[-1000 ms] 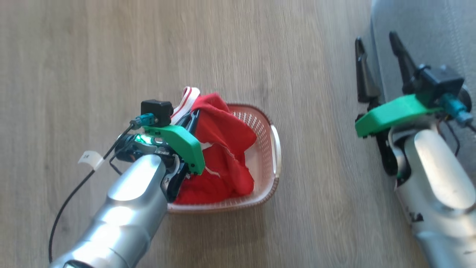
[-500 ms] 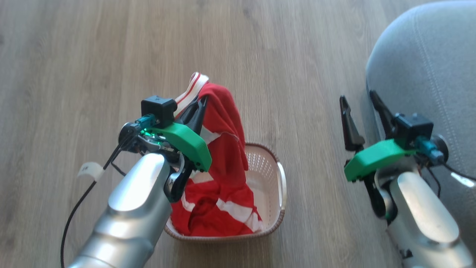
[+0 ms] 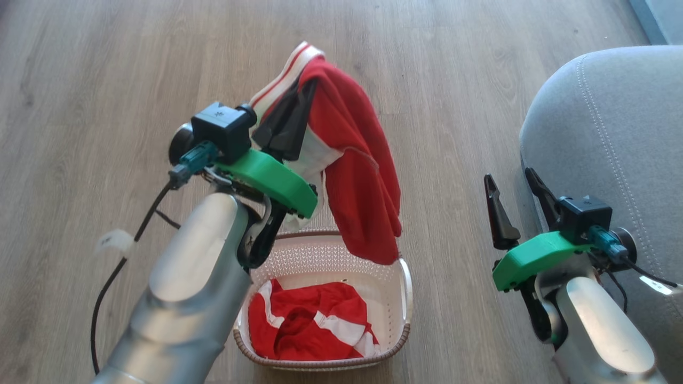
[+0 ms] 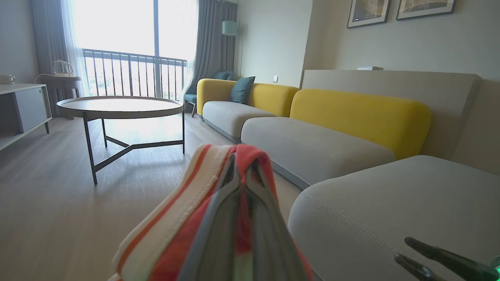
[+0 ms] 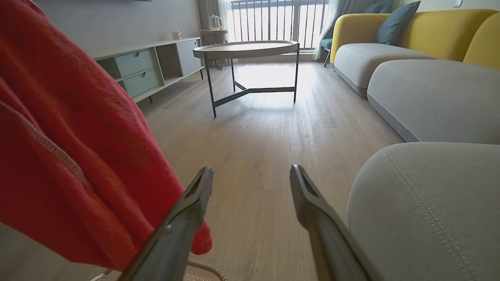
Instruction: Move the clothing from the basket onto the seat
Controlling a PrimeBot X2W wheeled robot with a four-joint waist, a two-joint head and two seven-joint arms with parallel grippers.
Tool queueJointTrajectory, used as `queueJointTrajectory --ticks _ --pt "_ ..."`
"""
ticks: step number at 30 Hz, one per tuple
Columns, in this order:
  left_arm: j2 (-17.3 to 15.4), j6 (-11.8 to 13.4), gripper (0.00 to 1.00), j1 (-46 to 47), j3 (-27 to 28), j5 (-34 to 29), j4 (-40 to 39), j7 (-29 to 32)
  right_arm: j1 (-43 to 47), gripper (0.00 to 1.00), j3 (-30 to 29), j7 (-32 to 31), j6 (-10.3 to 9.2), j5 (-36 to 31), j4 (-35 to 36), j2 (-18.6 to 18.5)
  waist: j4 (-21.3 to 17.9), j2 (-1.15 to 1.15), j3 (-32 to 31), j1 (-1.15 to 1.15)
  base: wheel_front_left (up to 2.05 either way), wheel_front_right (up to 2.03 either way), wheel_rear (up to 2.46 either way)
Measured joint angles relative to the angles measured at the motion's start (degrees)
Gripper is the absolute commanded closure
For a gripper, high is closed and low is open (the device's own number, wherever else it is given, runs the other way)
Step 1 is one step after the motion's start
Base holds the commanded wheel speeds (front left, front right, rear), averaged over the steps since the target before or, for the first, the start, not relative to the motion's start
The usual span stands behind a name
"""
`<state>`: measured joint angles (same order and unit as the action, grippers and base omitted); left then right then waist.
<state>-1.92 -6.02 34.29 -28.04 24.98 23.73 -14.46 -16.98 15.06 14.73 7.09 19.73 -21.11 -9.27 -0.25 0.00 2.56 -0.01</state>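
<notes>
Task status: we judge the transfer as begun, with nothing delivered yet. The part of the grey seat (image 3: 613, 133) in view, at the right of the scene, carries no clothing. One red garment (image 3: 357, 176) hangs in the air above the far side of the basket (image 3: 392, 288), and its lower hem appears clear of the rim. The second red garment with white stripes (image 3: 312, 325) lies crumpled on the basket bottom. Remaining, in our estimate: carry the lifted garment right to the seat, release it, then repeat for the second one.

Left gripper (image 3: 307, 90): we find the two dark fingers pressed together on the lifted garment, close to its red-and-white ribbed band (image 3: 283, 74) (the left wrist view shows fabric wedged between the fingers up to their tips). The band drapes to the left of the fingers. The main body of the cloth falls to their right and near side, toward the basket.

Right gripper (image 3: 508, 176): the fingers are spread apart with nothing between them. It hovers over the wooden floor (image 3: 453, 133) between basket and seat, just beside the seat's left edge. The hanging garment is to its left; we cannot tell from the right wrist view whether the cloth touches the left finger
</notes>
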Motion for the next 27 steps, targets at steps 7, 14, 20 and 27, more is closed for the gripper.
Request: queueJointTrajectory --ticks 7,14,20,27 --pt "0.0 0.1 1.0 0.0 0.4 -1.3 -4.7 -0.1 0.0 0.0 0.1 0.0 0.0 0.0 0.0 0.1 0.1 0.0 -0.2 0.0 0.0 0.0 0.0" --pt "0.0 0.1 1.0 0.0 -0.6 -1.3 -6.1 -0.1 -0.6 0.0 7.9 0.0 0.0 3.0 5.2 -0.1 0.1 0.0 0.3 0.0 0.0 0.0 0.0" --pt "0.0 0.4 1.0 0.0 -1.3 -1.3 -6.7 -0.1 -5.8 0.0 19.1 0.0 0.0 5.8 12.0 -2.6 0.4 0.0 0.9 0.0 0.0 0.0 0.0" --pt "0.0 0.5 1.0 0.0 -3.4 -1.1 -7.8 -0.1 -10.9 0.0 25.8 0.0 0.0 6.1 8.9 -4.0 1.1 0.0 1.4 0.01 0.0 0.0 0.0"
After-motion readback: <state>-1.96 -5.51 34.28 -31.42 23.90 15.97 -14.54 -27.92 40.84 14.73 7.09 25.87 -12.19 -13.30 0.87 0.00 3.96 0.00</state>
